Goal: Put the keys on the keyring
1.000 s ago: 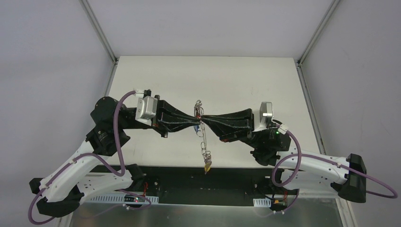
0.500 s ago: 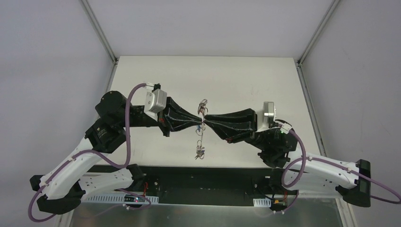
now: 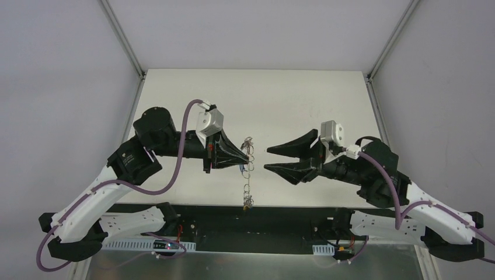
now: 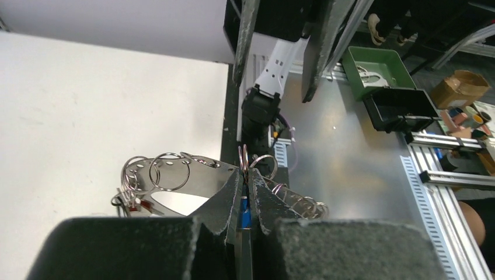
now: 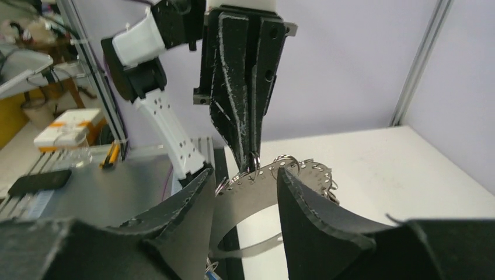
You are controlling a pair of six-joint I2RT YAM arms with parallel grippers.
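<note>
Your keyring (image 4: 192,182) hangs in the air over the near half of the table (image 3: 303,99), and only the left gripper (image 3: 245,156) has hold of it. It is a thin silvery band pierced with holes and strung with small wire rings. From above, a bunch of rings sits just past the left fingertips, and a chain-like string of rings drops from the grip toward the table's near edge.

The left wrist view shows that gripper's jaws pressed together on the band, with a ring or two poking out at the pinch. One of the keys (image 4: 246,213) shows as a blue head wedged low between the two pads. A red bit (image 4: 135,202) sits at the far-left end of the band. It is probably another key head, but it is too small for you to be sure. The small cluster at the bottom of the hanging string is too fine to read from above.

The right gripper (image 3: 270,158) faces the left one from the other side, just beside the keyring and clear of it. Its jaws stand about half open and hold nothing. In its own wrist view the band and rings sit in the gap between its two fingers (image 5: 190,216), touching neither.

Both arms reach in from the near edge and face each other across a gap above the table's middle line.
</note>
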